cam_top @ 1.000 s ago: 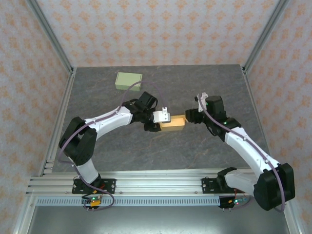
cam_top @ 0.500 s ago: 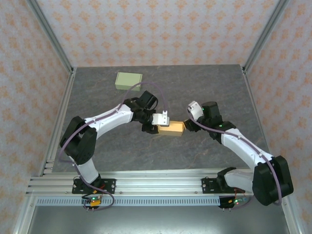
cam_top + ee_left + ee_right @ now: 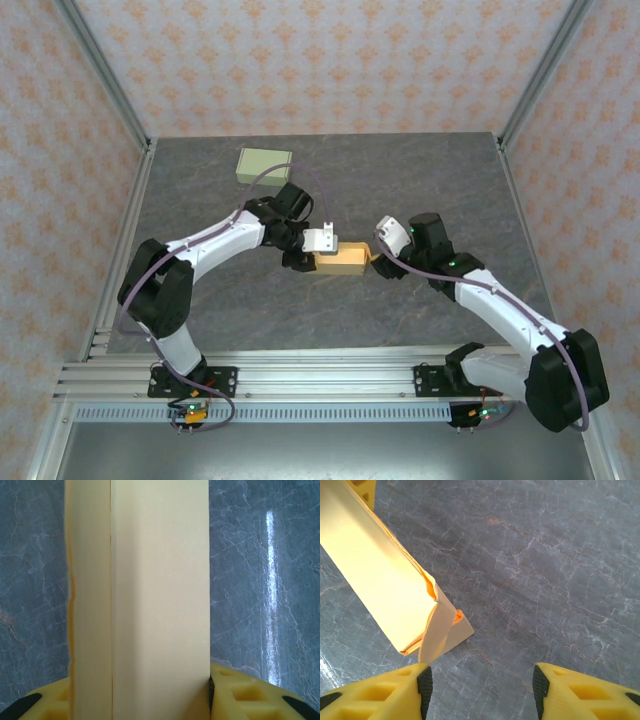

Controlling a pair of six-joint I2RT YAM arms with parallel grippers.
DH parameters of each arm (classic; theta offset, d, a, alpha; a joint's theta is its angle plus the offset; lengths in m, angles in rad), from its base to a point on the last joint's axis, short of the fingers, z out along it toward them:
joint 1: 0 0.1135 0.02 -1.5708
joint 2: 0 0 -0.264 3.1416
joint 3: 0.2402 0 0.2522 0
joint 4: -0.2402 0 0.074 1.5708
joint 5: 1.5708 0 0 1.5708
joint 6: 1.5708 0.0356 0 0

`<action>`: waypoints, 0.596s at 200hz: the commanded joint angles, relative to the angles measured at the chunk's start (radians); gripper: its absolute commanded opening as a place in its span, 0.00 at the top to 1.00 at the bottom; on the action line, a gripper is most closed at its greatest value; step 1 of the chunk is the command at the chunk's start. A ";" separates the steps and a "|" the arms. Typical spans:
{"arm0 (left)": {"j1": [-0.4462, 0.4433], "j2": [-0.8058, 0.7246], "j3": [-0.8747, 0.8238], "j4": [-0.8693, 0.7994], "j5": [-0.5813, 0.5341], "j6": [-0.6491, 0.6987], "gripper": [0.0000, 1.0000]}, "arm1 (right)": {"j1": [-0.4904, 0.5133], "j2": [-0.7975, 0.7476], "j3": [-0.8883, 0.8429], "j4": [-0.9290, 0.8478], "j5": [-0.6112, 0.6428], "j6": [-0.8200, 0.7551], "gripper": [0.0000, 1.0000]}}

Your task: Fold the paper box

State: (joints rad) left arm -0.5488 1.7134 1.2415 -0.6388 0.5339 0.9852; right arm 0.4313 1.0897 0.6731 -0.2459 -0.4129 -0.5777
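Note:
The paper box [image 3: 342, 259] is a long pale-yellow carton lying in the middle of the table. My left gripper [image 3: 312, 261] is shut on its left end. In the left wrist view the box [image 3: 150, 595] runs straight up between my yellow fingers [image 3: 242, 695], and the left gripper [image 3: 139, 702] clamps both side walls. My right gripper [image 3: 376, 262] stands open at the box's right end. In the right wrist view that end [image 3: 385, 580] has loose flaps [image 3: 438, 628] sticking out. One flap tip touches my left finger [image 3: 385, 692], and the right gripper [image 3: 479, 686] has nothing between its pads.
A pale green closed box [image 3: 264, 164] lies at the back left of the grey marble table [image 3: 430, 180]. Metal frame posts and patterned walls ring the table. Bare tabletop lies to the right of the right gripper.
The right arm has swung left and down to the box's right end, its jaws a little narrower. The left gripper has carried the box slightly left.

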 commanded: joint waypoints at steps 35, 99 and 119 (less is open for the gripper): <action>0.009 -0.006 -0.065 -0.044 -0.037 -0.006 0.60 | -0.002 0.036 0.021 0.057 -0.049 -0.080 0.64; 0.009 -0.009 -0.080 -0.017 -0.051 -0.021 0.60 | 0.000 0.024 0.049 0.051 -0.258 -0.005 0.73; 0.009 -0.004 -0.083 -0.010 -0.052 -0.024 0.60 | -0.001 0.011 0.051 0.033 -0.260 0.003 0.68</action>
State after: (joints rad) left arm -0.5488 1.6886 1.2018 -0.5938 0.5415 0.9741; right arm 0.4313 1.1351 0.7071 -0.2295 -0.6052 -0.6003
